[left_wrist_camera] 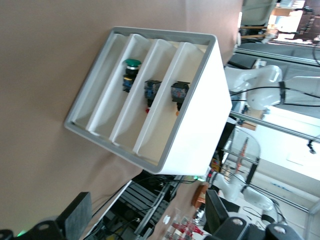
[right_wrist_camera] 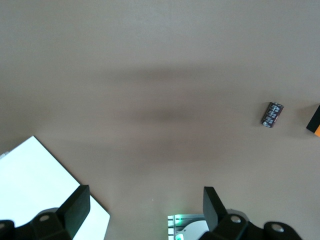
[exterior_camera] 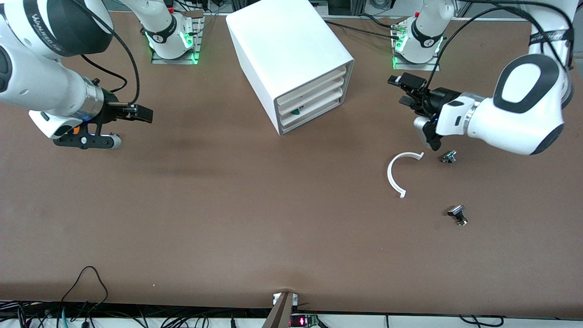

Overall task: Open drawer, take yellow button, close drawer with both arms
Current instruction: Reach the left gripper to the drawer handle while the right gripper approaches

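The white drawer cabinet [exterior_camera: 291,64] stands at the table's middle, near the arm bases, and its drawers sit flush. In the left wrist view the cabinet [left_wrist_camera: 200,130] faces me. Three push-buttons show in its drawers: a green-capped one [left_wrist_camera: 132,65] and two with black-and-blue bodies [left_wrist_camera: 152,90], [left_wrist_camera: 179,92]. A speck of orange shows by the last one, but I cannot make out its cap. My left gripper [exterior_camera: 402,90] is open and empty above the table beside the cabinet, toward the left arm's end. My right gripper [exterior_camera: 142,114] is open and empty over the right arm's end.
A white C-shaped ring [exterior_camera: 400,174] and two small black-and-silver parts [exterior_camera: 448,157], [exterior_camera: 457,215] lie toward the left arm's end. The right wrist view shows a small black cylinder [right_wrist_camera: 272,114] and an orange corner [right_wrist_camera: 314,120] on the table.
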`<act>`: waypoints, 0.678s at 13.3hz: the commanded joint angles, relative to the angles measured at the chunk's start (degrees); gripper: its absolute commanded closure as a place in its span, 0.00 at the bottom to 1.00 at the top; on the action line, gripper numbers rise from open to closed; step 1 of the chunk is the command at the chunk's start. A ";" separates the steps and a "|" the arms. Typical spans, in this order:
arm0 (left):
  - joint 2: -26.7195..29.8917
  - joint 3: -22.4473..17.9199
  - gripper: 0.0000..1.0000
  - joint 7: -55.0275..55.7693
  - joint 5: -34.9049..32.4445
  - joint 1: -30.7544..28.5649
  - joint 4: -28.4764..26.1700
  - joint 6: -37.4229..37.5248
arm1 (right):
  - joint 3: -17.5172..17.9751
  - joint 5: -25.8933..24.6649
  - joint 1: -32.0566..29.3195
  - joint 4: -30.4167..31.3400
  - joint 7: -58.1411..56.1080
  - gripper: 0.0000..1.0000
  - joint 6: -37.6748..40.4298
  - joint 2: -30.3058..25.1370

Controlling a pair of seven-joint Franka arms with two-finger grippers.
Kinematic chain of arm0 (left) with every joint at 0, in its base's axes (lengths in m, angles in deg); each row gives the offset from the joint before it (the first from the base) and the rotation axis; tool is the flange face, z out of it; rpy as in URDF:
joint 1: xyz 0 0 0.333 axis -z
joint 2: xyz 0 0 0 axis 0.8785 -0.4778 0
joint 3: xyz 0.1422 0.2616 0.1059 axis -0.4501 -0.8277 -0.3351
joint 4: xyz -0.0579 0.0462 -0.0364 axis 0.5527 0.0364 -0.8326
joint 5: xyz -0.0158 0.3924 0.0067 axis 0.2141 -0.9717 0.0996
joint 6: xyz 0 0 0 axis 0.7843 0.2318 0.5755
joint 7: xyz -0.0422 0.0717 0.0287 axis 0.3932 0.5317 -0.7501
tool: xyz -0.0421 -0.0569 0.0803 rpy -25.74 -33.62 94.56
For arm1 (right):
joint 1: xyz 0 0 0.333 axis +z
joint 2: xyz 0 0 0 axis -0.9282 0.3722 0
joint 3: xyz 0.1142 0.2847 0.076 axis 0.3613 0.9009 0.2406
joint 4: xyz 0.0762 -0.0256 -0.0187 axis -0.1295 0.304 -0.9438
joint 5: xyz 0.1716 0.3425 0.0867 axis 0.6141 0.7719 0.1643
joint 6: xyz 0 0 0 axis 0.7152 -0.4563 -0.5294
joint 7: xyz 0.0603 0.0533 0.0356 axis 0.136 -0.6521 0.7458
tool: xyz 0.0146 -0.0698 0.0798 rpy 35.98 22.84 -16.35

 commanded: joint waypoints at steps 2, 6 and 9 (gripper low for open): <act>-1.19 -0.25 0.16 -1.21 2.86 1.01 -0.61 0.53 | -0.12 2.43 2.04 -1.38 4.12 0.01 -2.18 2.02; -5.50 1.32 0.37 -2.79 7.06 3.55 -0.44 -3.94 | -0.12 2.35 4.86 -1.38 4.21 0.01 -5.17 3.69; -8.04 1.77 0.36 -8.21 8.04 4.60 -0.88 -4.48 | -0.12 2.35 6.18 -1.38 6.13 0.01 -6.23 4.57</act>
